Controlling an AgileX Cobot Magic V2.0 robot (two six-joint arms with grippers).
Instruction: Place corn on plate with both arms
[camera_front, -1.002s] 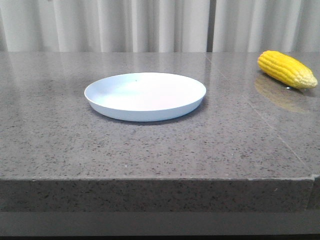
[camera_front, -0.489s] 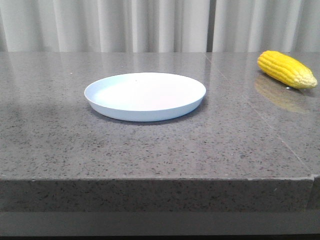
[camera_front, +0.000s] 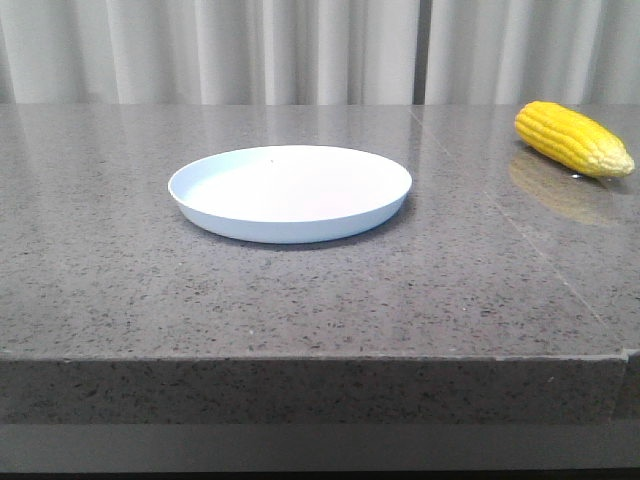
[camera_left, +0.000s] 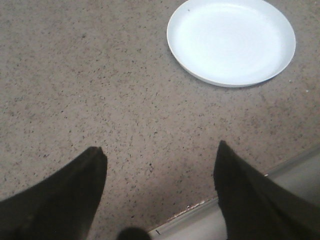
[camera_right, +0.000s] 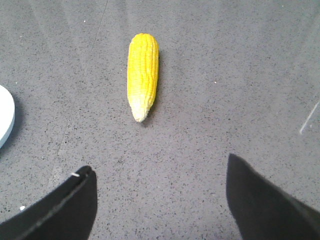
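Observation:
The yellow corn (camera_front: 572, 138) lies on the grey stone table at the far right, pale tip pointing right. It also shows in the right wrist view (camera_right: 143, 75), ahead of my right gripper (camera_right: 160, 167), which is open and empty above bare table. The pale plate (camera_front: 290, 190) sits empty near the table's middle. It also shows in the left wrist view (camera_left: 231, 41), ahead of my left gripper (camera_left: 161, 150), which is open and empty above the table near its front edge. Neither gripper shows in the front view.
The grey speckled table (camera_front: 120, 270) has a thick front edge (camera_front: 320, 390). White curtains (camera_front: 300, 50) hang behind it. The plate's rim (camera_right: 5, 117) shows at the side of the right wrist view.

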